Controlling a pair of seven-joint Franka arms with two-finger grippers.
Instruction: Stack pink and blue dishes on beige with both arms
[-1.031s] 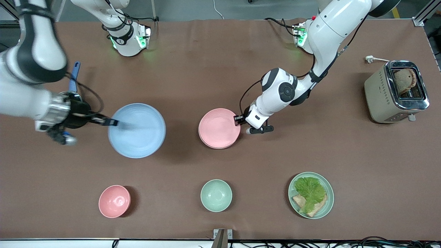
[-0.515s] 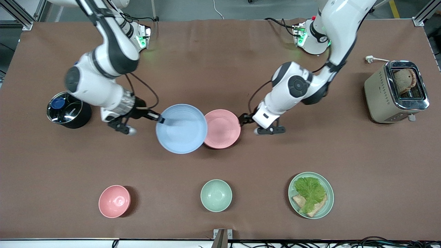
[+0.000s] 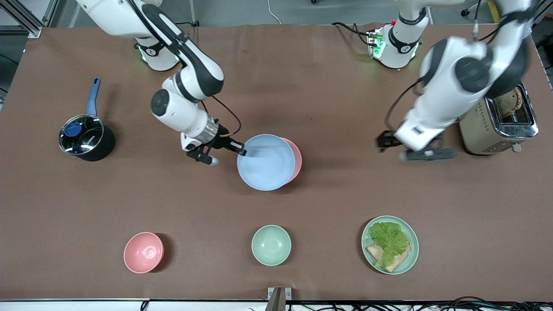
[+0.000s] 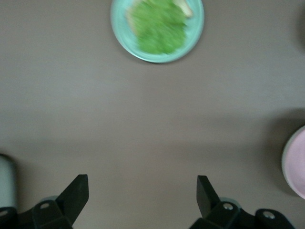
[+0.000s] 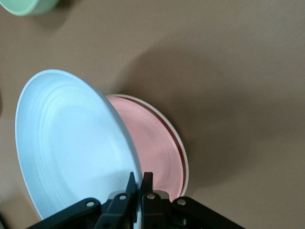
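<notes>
Two plates were already stacked, so the right pincer point(image 3: 240, 150), pinching the blue plate point(image 3: 265, 162) tilted over the pink plate point(image 3: 295, 160), needed centring and levelling before release, while the spread left pincer point(image 3: 386, 140) hung empty over the desk point(image 3: 328, 95).

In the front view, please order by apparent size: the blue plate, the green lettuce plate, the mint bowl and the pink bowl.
1. blue plate, though held up, nearer the camera
2. lettuce plate
3. mint bowl and pink bowl: look alike

Brown table point(image 3: 302, 86) under even light; grey floor point(image 3: 242, 11) along its edge
</notes>
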